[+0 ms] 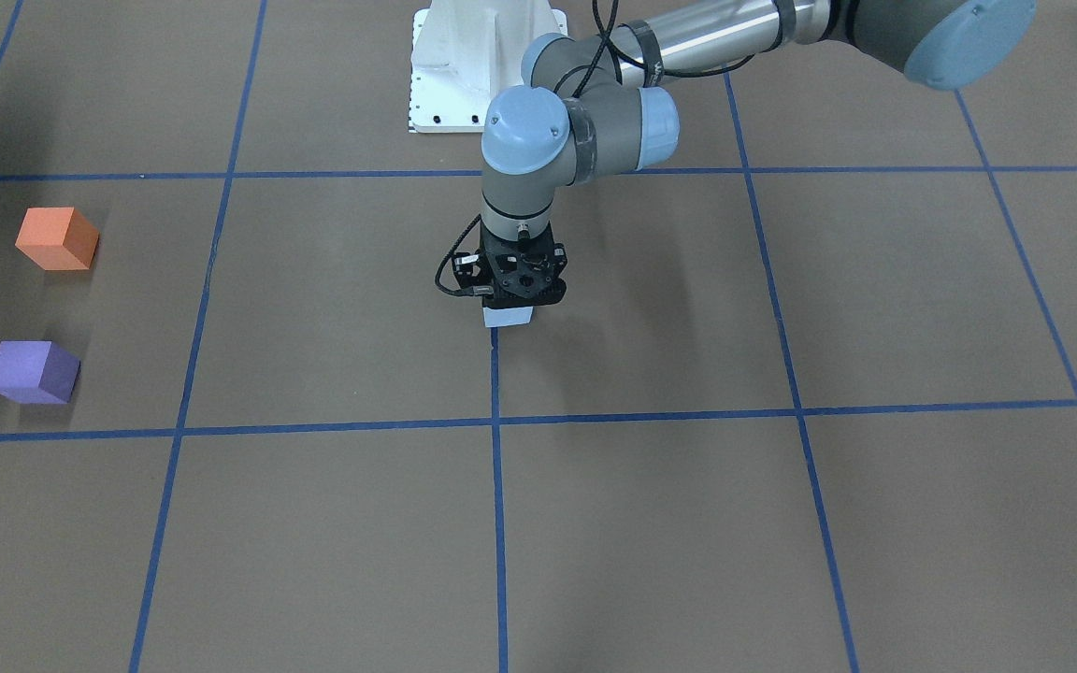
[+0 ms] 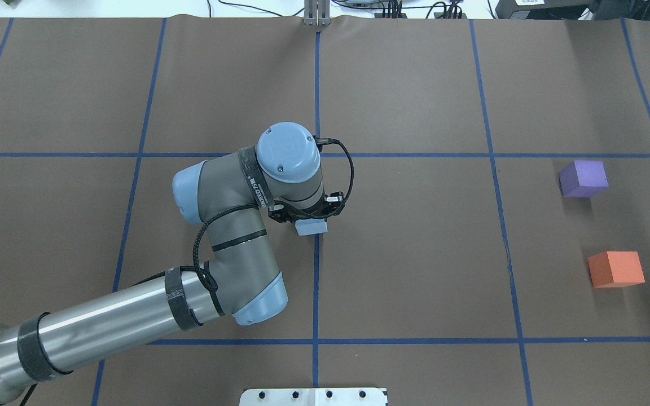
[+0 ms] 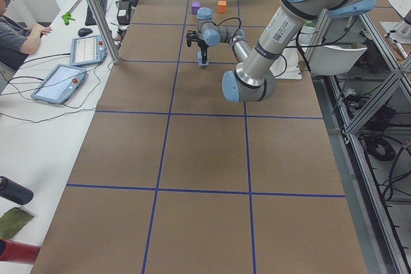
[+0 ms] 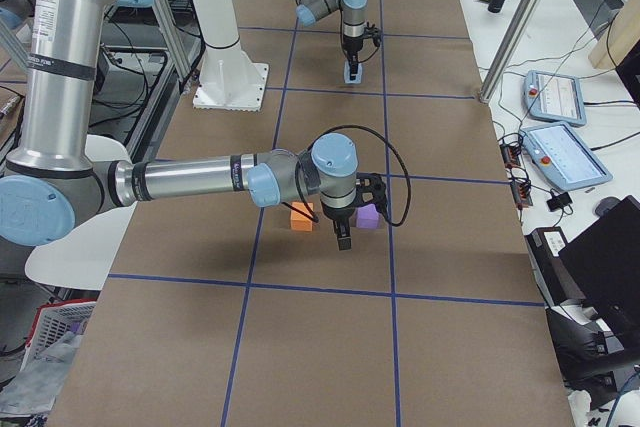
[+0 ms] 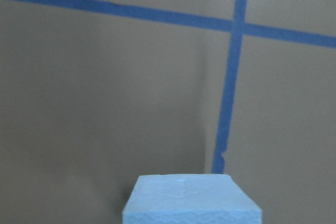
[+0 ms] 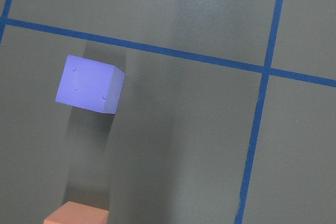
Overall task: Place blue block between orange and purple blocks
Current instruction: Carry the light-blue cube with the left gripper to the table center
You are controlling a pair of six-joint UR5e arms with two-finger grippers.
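Observation:
The pale blue block (image 1: 508, 319) sits at the table's middle on a blue tape line. My left gripper (image 1: 509, 308) stands straight down over it and is half open and still opening, though its body hides the fingers. The block also shows in the overhead view (image 2: 311, 227) and at the bottom of the left wrist view (image 5: 191, 200). The orange block (image 2: 615, 269) and the purple block (image 2: 583, 178) sit apart at the far right, with a gap between them. My right gripper (image 4: 343, 239) shows only in the exterior right view and at the top edge of the exterior left view, high above those two blocks. I cannot tell whether it is open or shut.
Blue tape lines divide the brown table (image 2: 415, 254) into squares. The white robot base (image 1: 482, 65) stands at the near edge. An operator (image 3: 16, 27) sits with tablets at the side bench. The right wrist view shows the purple block (image 6: 89, 84) and the orange block's top (image 6: 79, 214).

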